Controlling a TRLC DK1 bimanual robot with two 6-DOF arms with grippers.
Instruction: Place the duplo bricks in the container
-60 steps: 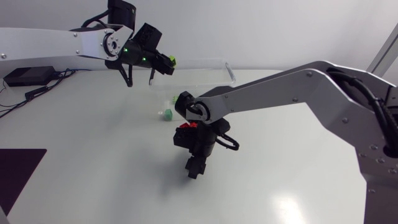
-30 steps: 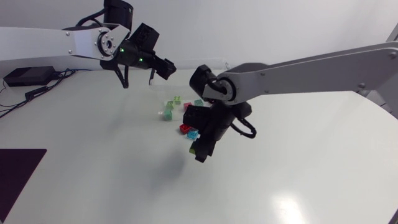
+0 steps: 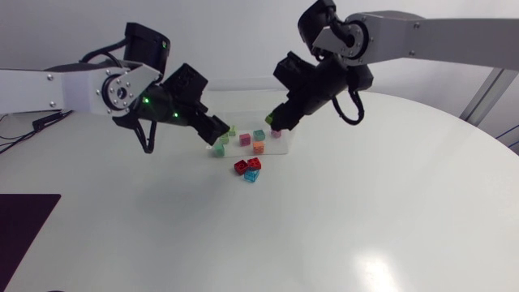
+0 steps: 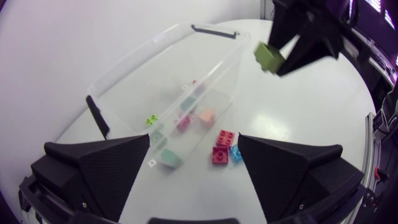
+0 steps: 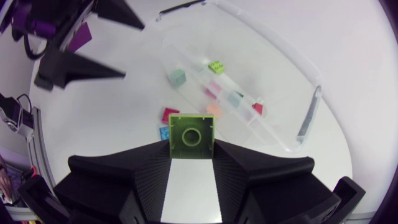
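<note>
A clear plastic container (image 3: 284,143) (image 4: 186,68) (image 5: 273,93) stands at the table's back middle with several small bricks inside, among them pink (image 3: 245,139), teal (image 3: 259,135) and orange (image 3: 259,147). Just above its right end my right gripper (image 3: 277,123) (image 5: 192,146) is shut on a green brick (image 3: 269,120) (image 4: 269,57) (image 5: 192,135). At its left end my left gripper (image 3: 217,131) (image 4: 194,155) hangs open and holds nothing. Two red bricks (image 3: 247,165) (image 4: 221,146) and a blue one (image 3: 251,175) lie on the table in front of the container.
A mint brick (image 3: 220,146) (image 4: 168,157) rests at the container's left end; I cannot tell whether it is inside. A small lime brick (image 4: 151,119) (image 5: 216,65) lies in the container. White tabletop (image 3: 365,219) stretches wide to the front and right.
My right arm rose from the front of the table and carried the green brick back over the container. My left gripper opened, let go of a lime brick and came down by the container.
</note>
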